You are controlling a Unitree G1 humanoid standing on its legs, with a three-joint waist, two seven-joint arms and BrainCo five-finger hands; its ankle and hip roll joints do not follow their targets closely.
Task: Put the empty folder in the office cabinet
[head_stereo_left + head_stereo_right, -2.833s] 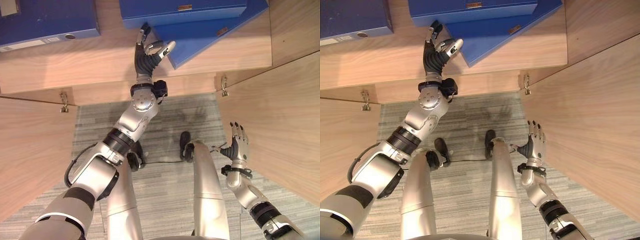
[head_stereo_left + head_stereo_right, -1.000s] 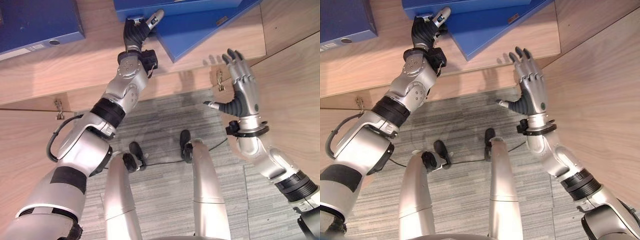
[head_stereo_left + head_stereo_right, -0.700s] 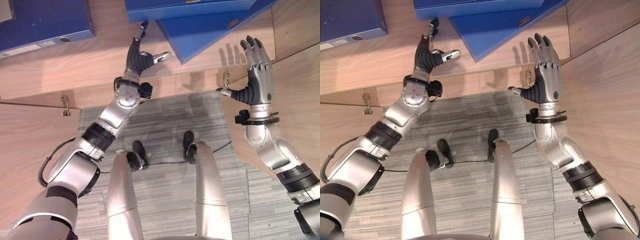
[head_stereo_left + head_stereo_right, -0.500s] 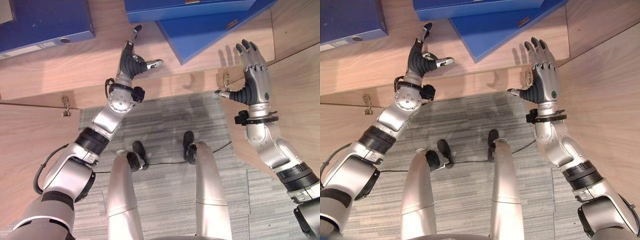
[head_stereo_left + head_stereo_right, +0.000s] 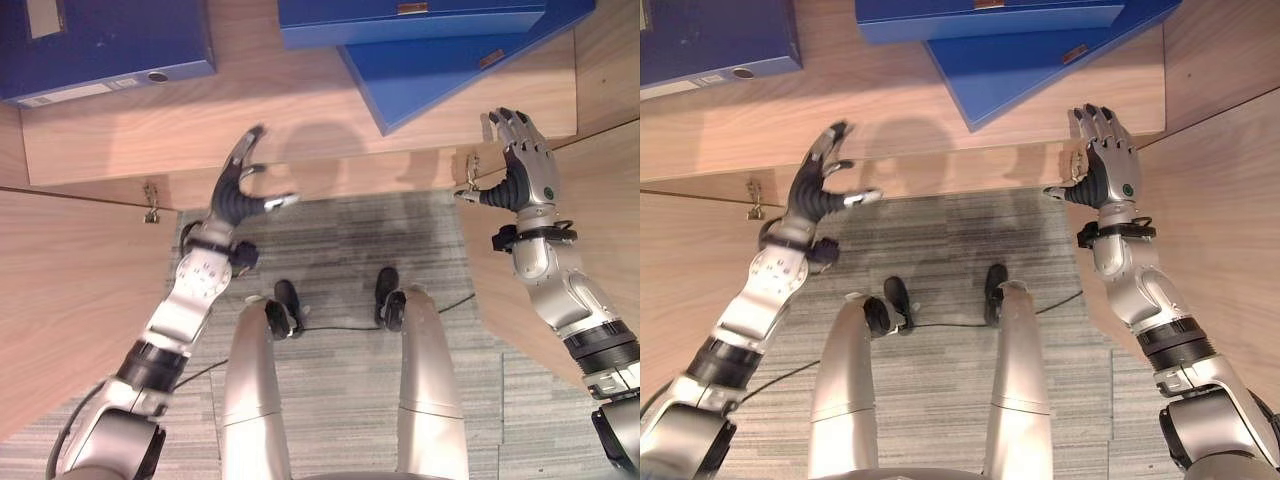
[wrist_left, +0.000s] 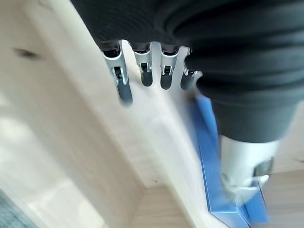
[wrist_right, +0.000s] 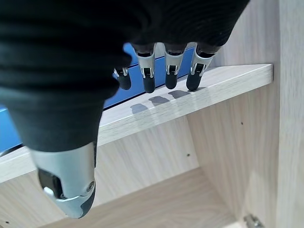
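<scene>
A dark blue binder (image 5: 100,45) with a white spine label lies well beyond the left hand's fingers (image 5: 248,145), off to their left. Grey striped carpet (image 5: 330,240) lies below them.

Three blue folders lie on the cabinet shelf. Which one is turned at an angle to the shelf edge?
The lower folder of the right-hand pair. It lies skewed, partly under the straight folder, its corner toward the shelf front. The far-left folder lies almost straight.

The cabinet shelf (image 5: 300,110) and doors (image 5: 70,290) look like pale wood-grain laminate, smooth and matt. The blue folders (image 5: 450,60) have a smooth, faintly sheened cover (plastic-coated board, by the look). The hinges (image 5: 151,200) are bright metal. The floor (image 5: 330,260) is grey carpet, ribbed and rough.
</scene>
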